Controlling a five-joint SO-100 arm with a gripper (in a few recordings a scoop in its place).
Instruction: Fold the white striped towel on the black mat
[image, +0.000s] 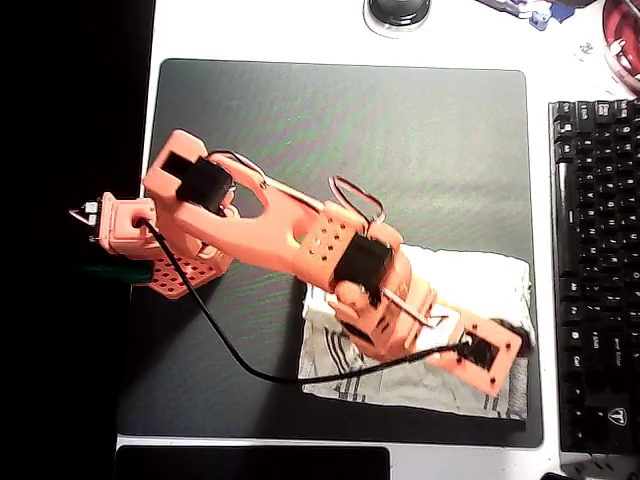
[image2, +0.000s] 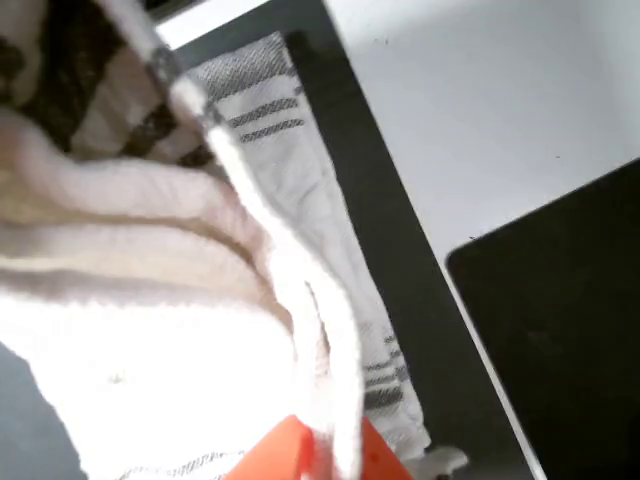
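The white striped towel (image: 470, 275) lies wrinkled on the lower right part of the black mat (image: 350, 130), close to the mat's front and right edges. My orange arm reaches from its base at the left across the mat, and the gripper (image: 510, 340) sits over the towel's right side. In the wrist view a fold of the towel (image2: 150, 330) is raised and bunched close to the camera. Its edge runs between the orange fingers (image2: 290, 455) of the gripper (image2: 335, 455), which is shut on it. The striped end lies flat on the mat (image2: 390, 250) beyond.
A black keyboard (image: 595, 270) stands right of the mat. A smaller dark pad (image: 250, 463) lies along the table's front edge, also seen as the dark pad (image2: 560, 330) in the wrist view. Small objects sit at the table's far edge (image: 400, 12). A black cable (image: 230, 345) crosses the mat.
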